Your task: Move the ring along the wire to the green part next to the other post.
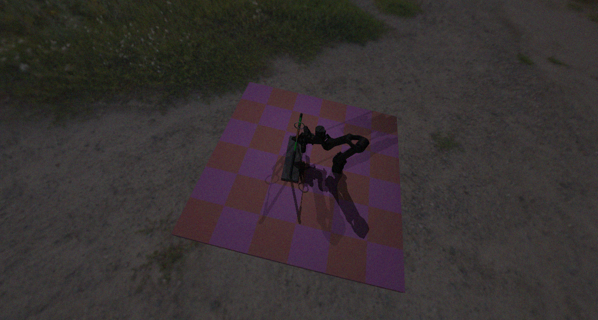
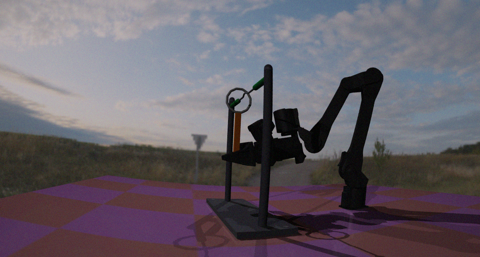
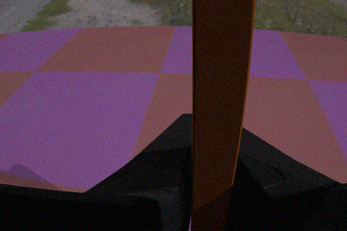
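Note:
The grey ring [image 2: 227,101] [image 1: 294,125] is upright around the wire near the inner end of the far green part [image 2: 235,102] [image 1: 300,119]. The thin grey wire [image 2: 251,90] runs on to the near green part [image 2: 258,83] [image 1: 295,145] beside the near post [image 2: 267,175]. The wire crosses the ring's upper right edge in the exterior view; I see no clear contact, but the gap is too small to judge. The orange handle [image 2: 237,131] [image 3: 221,61] points down from the ring. My gripper [image 2: 230,157] [image 3: 201,126] is shut on its lower end, below the wire.
The far post [image 2: 228,181] stands just behind the handle in the exterior view. Both posts rise from a dark base plate [image 2: 231,218] [image 1: 287,169] on the checkered table top [image 2: 150,221] [image 1: 267,243]. The arm reaches in from the right, below wire height at the gripper.

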You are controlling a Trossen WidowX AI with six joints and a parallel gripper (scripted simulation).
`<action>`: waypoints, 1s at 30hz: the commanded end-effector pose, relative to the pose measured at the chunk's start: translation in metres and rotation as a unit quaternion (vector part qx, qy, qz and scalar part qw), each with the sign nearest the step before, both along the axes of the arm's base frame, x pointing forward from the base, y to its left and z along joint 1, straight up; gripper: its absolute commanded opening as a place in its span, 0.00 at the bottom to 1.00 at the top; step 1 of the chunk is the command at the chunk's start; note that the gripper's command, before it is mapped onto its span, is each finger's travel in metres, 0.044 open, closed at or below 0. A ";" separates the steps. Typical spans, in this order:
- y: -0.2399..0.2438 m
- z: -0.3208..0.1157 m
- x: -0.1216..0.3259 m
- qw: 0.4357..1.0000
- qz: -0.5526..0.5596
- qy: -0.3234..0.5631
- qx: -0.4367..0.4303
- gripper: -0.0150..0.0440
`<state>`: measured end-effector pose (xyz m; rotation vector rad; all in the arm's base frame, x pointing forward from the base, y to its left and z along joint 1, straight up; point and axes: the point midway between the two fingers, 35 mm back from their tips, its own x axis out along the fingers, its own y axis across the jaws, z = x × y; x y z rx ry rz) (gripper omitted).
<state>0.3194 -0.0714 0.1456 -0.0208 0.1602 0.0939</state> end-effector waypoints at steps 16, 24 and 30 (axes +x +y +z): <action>0.020 0.000 -0.002 1.000 -0.003 0.003 0.008 0.00; 0.031 0.000 -0.003 1.000 -0.009 0.004 0.018 0.00; 0.039 0.000 -0.003 0.999 -0.016 0.004 0.028 0.00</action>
